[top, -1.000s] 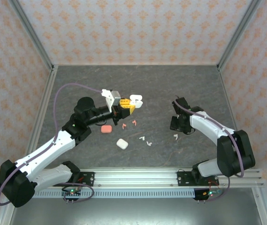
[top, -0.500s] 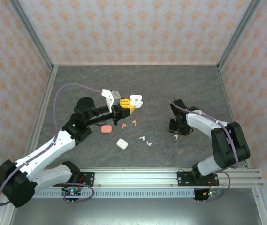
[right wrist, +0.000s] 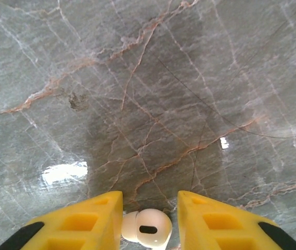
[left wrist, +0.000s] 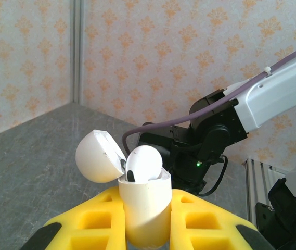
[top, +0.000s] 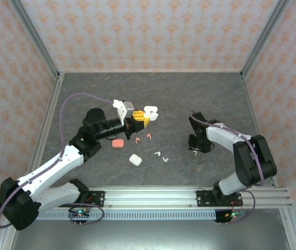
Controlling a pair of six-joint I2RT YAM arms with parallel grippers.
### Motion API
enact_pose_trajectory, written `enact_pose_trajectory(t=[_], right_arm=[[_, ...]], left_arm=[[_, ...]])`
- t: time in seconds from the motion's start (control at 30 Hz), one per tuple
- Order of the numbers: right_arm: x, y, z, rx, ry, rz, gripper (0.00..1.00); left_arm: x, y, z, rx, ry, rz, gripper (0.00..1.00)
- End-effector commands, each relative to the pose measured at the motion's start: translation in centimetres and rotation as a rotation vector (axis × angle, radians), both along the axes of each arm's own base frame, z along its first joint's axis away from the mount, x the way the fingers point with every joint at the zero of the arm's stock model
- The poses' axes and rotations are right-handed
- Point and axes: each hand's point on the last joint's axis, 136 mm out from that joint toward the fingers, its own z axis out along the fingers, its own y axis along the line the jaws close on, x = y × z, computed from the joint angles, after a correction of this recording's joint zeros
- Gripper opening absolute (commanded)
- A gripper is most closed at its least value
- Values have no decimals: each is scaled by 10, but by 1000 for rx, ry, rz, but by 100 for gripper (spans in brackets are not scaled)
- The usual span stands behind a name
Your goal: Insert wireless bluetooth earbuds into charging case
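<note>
The white and black left arm [top: 59,161] reaches forward, and its yellow left gripper [top: 141,121] squeezes a small white open charging case [left wrist: 142,208]. The right arm [top: 241,151] bends low. Its right gripper [right wrist: 149,200] points down, with 2 fingers slightly apart on either side of 1 tiny white earbud [right wrist: 149,228].

The left gripper [left wrist: 148,229] squeezes a white case [left wrist: 143,205] that stands up between its yellow fingers [left wrist: 93,221], the round lid [left wrist: 97,156] flipped open to the left, a white earbud [left wrist: 143,161] poking out, and the right arm [left wrist: 241,112] far behind.
</note>
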Motion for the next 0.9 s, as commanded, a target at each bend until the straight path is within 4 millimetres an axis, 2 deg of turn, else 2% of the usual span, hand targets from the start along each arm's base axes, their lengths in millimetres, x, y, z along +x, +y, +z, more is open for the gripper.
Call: enact_pose_trajectory(t=[0.0,0.17,0.3,0.4,0.57,0.67,0.77,0.87], right_arm=[[-15,-5,-7,-13,59,-4,29],[-14,-3,-6,-2,61,2,23],[-3,-1,10,12,-15,23,22],[10,1,37,35,-127,36,22],[32,17,97,145,-343,58,22],[39,25,127,206,-434,66,22],[41,25,132,204,-432,66,22],[37,27,115,198,-360,69,21]], left_arm=[[0,-2,4,-12,-36,1,0],[1,-2,5,-11,-36,3,0],[1,-2,6,-18,-36,3,0],[2,-3,9,-34,-34,3,0],[7,-6,14,-67,-29,0,0],[10,-9,17,-82,-26,-2,0],[13,-11,16,-85,-18,-2,0],[15,-12,14,-83,-8,1,0]])
